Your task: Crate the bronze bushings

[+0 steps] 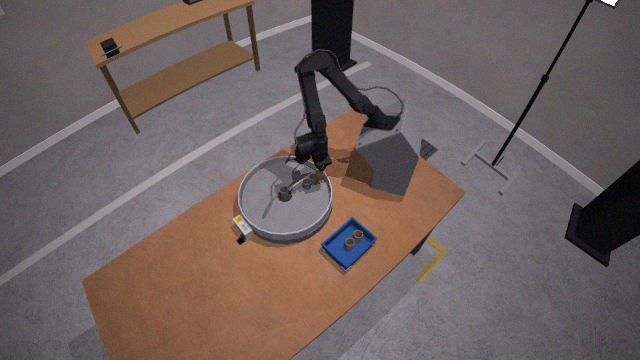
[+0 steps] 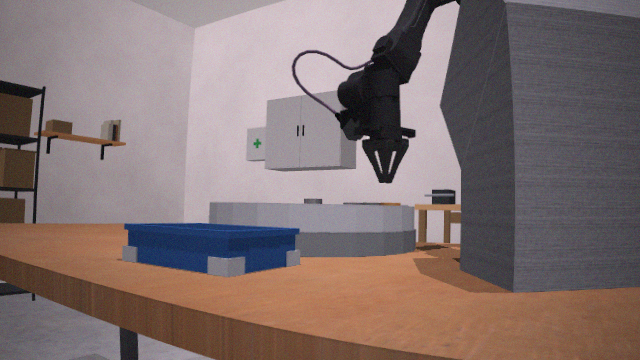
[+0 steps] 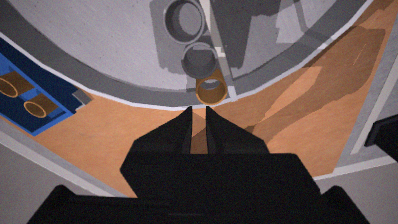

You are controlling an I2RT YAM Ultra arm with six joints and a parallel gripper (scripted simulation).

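One wooden table point(image 1: 200, 280) point(image 2: 350, 310) point(image 3: 105, 132), brown top. Bearing: one round grey turntable point(image 1: 295, 215) point(image 2: 310, 217) point(image 3: 100, 55), its near edge below the fingers point(image 1: 325, 164) point(image 2: 370, 153); one blue crate point(image 1: 335, 257) point(image 2: 175, 245) point(image 3: 62, 114), grey-cornered, left of the fingers in the wrist view; one grey angular block point(image 1: 395, 162) point(image 2: 565, 150), right of them in the exterior view; one small white-and-yellow item point(image 1: 243, 227), beyond the turntable from them.
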